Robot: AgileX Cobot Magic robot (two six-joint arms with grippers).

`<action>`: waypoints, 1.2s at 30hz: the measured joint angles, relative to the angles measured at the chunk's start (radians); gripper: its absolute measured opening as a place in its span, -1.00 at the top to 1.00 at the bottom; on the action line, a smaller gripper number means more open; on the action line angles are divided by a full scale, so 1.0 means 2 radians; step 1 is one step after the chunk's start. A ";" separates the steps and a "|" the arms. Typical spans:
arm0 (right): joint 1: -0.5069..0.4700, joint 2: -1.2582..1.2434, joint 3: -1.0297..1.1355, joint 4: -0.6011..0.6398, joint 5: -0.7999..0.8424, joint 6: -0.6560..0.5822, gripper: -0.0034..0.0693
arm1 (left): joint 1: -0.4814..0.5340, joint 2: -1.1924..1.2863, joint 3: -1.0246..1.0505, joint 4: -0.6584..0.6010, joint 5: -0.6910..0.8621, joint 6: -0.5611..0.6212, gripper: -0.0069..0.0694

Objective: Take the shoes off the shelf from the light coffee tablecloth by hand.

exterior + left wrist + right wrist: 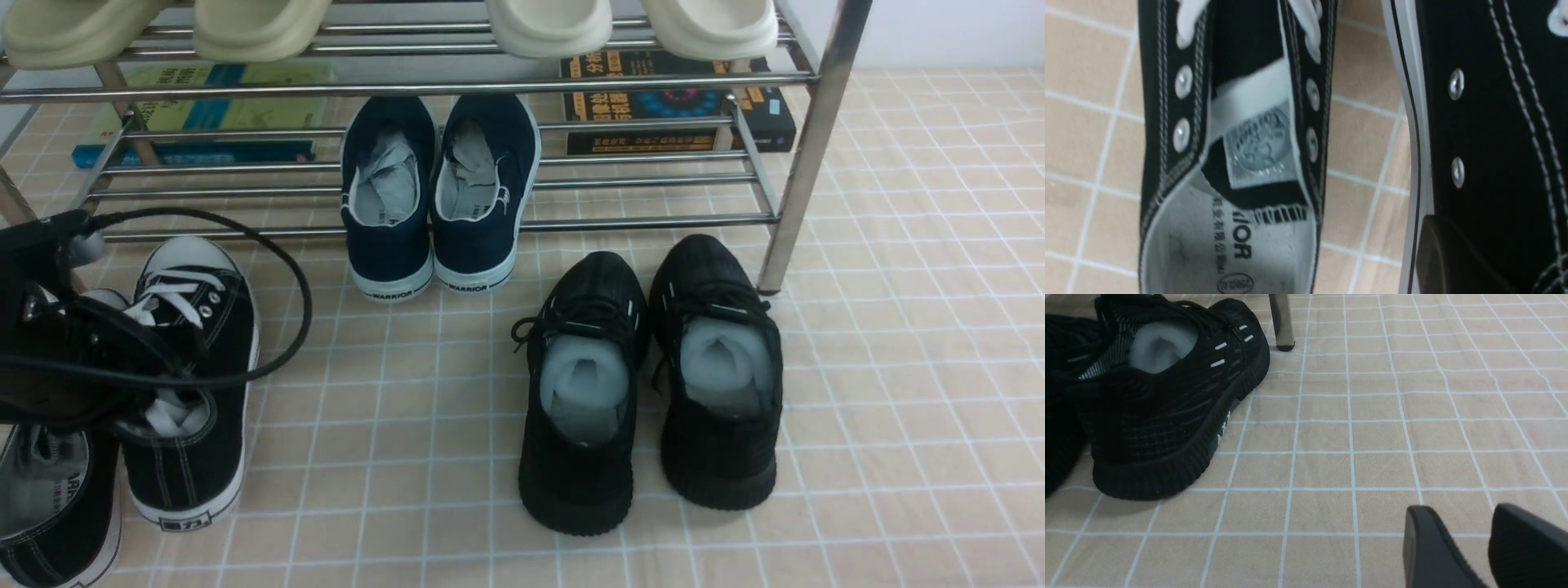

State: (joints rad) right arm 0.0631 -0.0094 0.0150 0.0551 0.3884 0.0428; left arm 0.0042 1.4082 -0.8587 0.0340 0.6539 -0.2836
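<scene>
The canvas sneakers (pixel 184 474) stand on the tablecloth (pixel 392 457) at the robot's left, before the shelf (pixel 653 220), long axes running roughly towards it, toes nearest. The left tool (pixel 194 351) is right at the inner sneaker, seemingly pinching its canvas side, though the far finger is hidden. The right tool (pixel 1459 510), well apart, has parted, empty fingers.
</scene>
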 joint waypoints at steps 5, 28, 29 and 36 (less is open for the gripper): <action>0.000 0.000 0.000 0.000 0.000 0.000 0.25 | 0.000 0.014 0.000 0.005 0.006 0.000 0.71; 0.000 0.000 0.000 0.000 0.000 0.000 0.25 | 0.000 -0.114 -0.035 0.020 0.126 0.019 0.12; 0.000 0.000 0.000 0.000 0.000 0.000 0.25 | 0.000 -0.118 -0.035 0.020 0.130 0.020 0.12; 0.000 0.000 0.000 0.000 0.000 0.000 0.25 | 0.000 -0.285 -0.035 0.016 0.235 0.056 0.80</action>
State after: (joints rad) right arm 0.0631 -0.0094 0.0150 0.0551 0.3884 0.0428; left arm 0.0042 0.8381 -0.9288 0.0651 1.1247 -0.1717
